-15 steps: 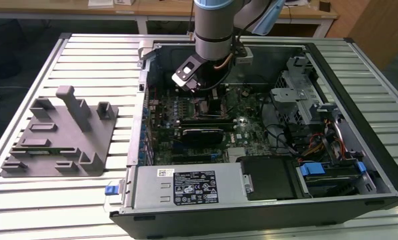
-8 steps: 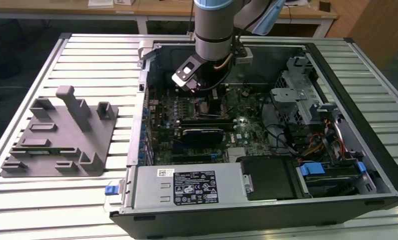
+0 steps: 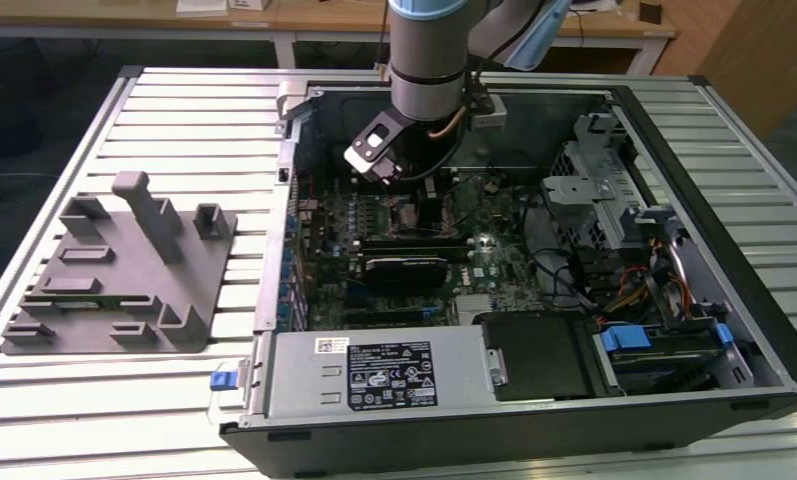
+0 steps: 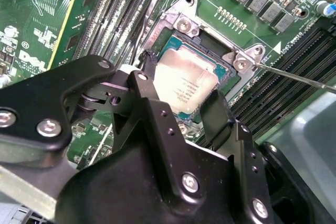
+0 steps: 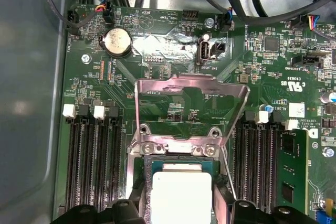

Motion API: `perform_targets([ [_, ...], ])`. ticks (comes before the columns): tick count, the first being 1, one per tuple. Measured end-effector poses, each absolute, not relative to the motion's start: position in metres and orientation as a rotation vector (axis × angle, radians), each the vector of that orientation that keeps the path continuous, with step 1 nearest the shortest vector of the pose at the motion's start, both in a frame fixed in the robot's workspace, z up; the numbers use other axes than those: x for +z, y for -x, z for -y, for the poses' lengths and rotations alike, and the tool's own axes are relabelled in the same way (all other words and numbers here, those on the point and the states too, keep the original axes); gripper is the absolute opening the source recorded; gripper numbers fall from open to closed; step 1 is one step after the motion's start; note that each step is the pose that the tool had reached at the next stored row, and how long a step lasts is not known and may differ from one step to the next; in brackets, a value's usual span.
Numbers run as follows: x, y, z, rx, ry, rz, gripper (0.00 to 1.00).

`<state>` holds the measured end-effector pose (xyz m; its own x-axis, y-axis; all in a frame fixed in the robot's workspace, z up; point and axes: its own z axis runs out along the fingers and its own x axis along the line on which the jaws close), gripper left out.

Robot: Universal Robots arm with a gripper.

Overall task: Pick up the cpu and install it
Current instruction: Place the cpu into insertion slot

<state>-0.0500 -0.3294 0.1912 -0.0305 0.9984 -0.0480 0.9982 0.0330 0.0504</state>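
Observation:
The cpu (image 4: 186,85) is a silvery square chip with a thin green rim, also seen in the first wrist view (image 5: 181,192). It sits between my black fingers (image 4: 218,114), just over the open socket (image 4: 210,43) on the green motherboard. My gripper (image 4: 184,87) is shut on the chip's two opposite edges. The socket's metal load plate (image 5: 191,103) stands flipped up behind it. In the exterior view my gripper (image 3: 395,178) reaches down into the open computer case (image 3: 718,330) near its far wall.
Memory slots (image 5: 94,166) flank the socket on both sides, one with a stick (image 5: 291,171). A thin metal lever (image 4: 296,75) juts out beside the socket. A grey fixture tray (image 3: 118,270) lies outside the case on the exterior view's left. Cables and a drive cage (image 3: 612,190) crowd the right.

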Motion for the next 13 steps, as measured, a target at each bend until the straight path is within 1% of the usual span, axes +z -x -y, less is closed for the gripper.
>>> perform_targets([
  [13,0.1939,0.05,0.329,0.013,-2.141,-2.21,0.62],
])
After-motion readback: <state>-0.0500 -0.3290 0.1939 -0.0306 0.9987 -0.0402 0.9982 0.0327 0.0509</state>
